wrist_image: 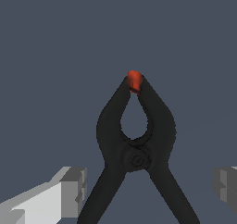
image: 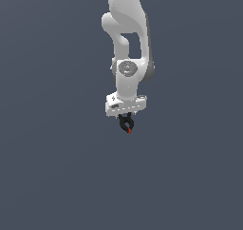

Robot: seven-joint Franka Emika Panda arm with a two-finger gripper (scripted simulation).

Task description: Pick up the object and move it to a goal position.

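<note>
Gripper (image: 126, 115) straddles red-tipped black clamp (wrist_image: 109, 126)

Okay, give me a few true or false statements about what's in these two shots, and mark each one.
1. A red tip sits where the two curved halves of the black clamp-shaped piece meet. True.
2. The arm is white. True.
3. The background is bright green. False: it is a plain dark grey-blue.
4. Several red pieces lie scattered about. False: only one bit of red shows.
5. The red tip is bigger than the black piece. False: it is far smaller.
</note>
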